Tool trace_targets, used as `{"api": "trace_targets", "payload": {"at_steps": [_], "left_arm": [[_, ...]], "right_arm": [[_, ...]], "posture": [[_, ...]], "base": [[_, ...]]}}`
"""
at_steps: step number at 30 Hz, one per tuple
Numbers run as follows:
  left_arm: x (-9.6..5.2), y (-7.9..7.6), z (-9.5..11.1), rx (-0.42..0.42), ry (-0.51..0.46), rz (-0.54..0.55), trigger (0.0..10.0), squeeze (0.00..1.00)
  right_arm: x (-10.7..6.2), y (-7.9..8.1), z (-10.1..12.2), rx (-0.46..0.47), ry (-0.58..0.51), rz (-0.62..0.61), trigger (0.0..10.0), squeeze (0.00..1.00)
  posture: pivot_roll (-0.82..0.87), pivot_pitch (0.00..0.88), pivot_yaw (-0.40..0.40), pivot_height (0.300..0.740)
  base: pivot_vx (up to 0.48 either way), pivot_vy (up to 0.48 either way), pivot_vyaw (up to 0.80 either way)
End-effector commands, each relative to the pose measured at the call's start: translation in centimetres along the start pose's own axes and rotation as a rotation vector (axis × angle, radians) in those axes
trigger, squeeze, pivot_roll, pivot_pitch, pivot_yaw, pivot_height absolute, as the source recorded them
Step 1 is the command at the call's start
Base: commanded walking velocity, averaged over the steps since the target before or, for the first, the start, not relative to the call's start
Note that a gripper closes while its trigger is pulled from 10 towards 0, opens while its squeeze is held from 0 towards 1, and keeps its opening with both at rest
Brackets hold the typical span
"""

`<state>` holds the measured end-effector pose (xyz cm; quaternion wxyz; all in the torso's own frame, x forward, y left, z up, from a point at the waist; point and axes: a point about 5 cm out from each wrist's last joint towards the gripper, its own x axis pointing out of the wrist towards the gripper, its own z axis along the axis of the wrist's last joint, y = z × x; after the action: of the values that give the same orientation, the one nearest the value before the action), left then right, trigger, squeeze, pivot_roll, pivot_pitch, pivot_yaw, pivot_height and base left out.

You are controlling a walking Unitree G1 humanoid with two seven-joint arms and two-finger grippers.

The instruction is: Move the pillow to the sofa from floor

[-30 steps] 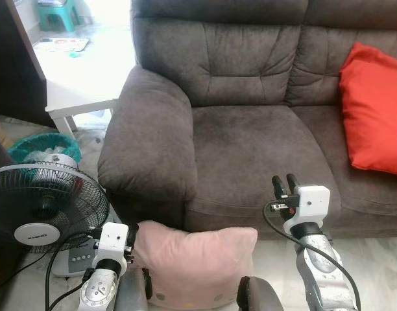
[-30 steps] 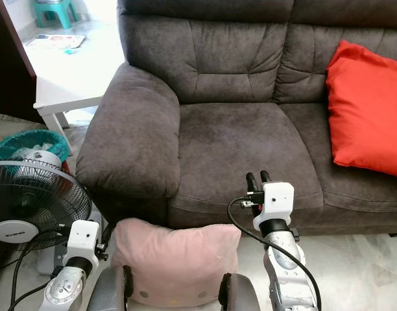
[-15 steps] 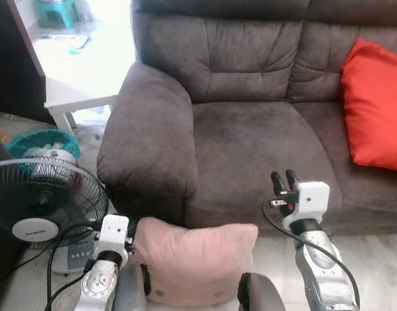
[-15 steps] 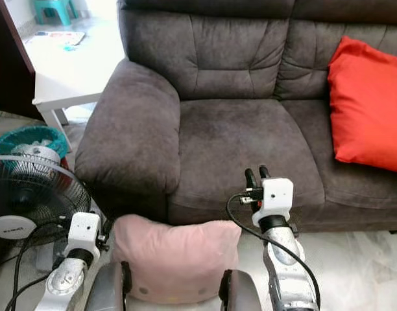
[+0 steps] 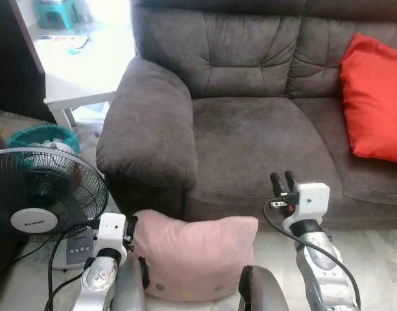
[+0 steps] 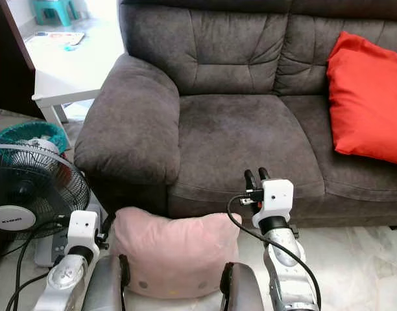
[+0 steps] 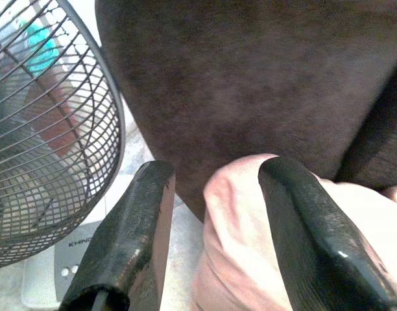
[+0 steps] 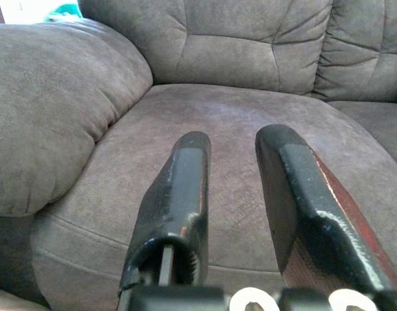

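Note:
A pale pink pillow [image 5: 195,256] stands on the floor against the front of the dark brown sofa [image 5: 250,136]. My left gripper [image 5: 130,228] is low at the pillow's left edge. In the left wrist view it [image 7: 218,172] is open, and the pillow's corner [image 7: 244,220] lies between its fingers without being squeezed. My right gripper [image 5: 282,178] is raised at the sofa's front edge, to the right of the pillow and above it. Its fingers [image 8: 185,181] are apart over the seat cushion with nothing between them.
A red cushion [image 5: 377,97] leans at the sofa's right end. A black floor fan [image 5: 36,201] with its cable stands close on the left, with a teal basket [image 5: 46,136] and a white low table [image 5: 82,91] behind it. My own legs [image 5: 260,288] show at the bottom.
The whole picture has shifted slightly, so the camera moved. The pillow and both grippers keep about the same places relative to each other.

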<state>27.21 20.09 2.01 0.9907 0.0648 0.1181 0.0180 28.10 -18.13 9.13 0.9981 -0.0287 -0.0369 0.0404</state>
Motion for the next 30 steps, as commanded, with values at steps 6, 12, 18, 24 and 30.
{"api": "trace_targets", "payload": {"at_steps": [6,12,18,24,30], "left_arm": [[1.0,0.2,-0.5,-0.003,0.075,-0.029,10.0,0.0],[1.8,-0.3,-0.6,-0.01,0.117,-0.096,10.0,0.0],[2.3,-0.6,-0.1,-0.012,0.117,-0.091,10.0,0.0],[2.5,-0.5,-0.1,-0.015,0.116,-0.081,10.0,0.0],[2.4,-0.5,-0.5,-0.069,0.134,-0.074,10.0,0.0]], "right_arm": [[-0.1,-0.8,0.6,-0.006,-0.019,-0.012,10.0,0.0],[-0.2,-1.1,0.9,-0.017,-0.019,-0.006,10.0,0.0],[-0.2,-1.3,1.2,-0.024,-0.023,-0.001,10.0,0.0],[0.1,-0.9,1.4,-0.021,-0.014,0.008,10.0,0.0],[0.0,-0.8,1.5,-0.023,-0.015,0.011,10.0,0.0]], "posture": [[0.07,0.045,-0.093,0.508],[0.04,0.067,-0.103,0.508],[0.04,0.079,-0.114,0.508],[0.04,0.097,-0.121,0.508],[0.03,0.104,-0.119,0.508]], "base": [[0.0,0.0,0.0],[0.122,0.0,0.0],[0.0,0.0,0.0],[0.0,0.0,0.0],[0.0,0.0,0.0]]}}
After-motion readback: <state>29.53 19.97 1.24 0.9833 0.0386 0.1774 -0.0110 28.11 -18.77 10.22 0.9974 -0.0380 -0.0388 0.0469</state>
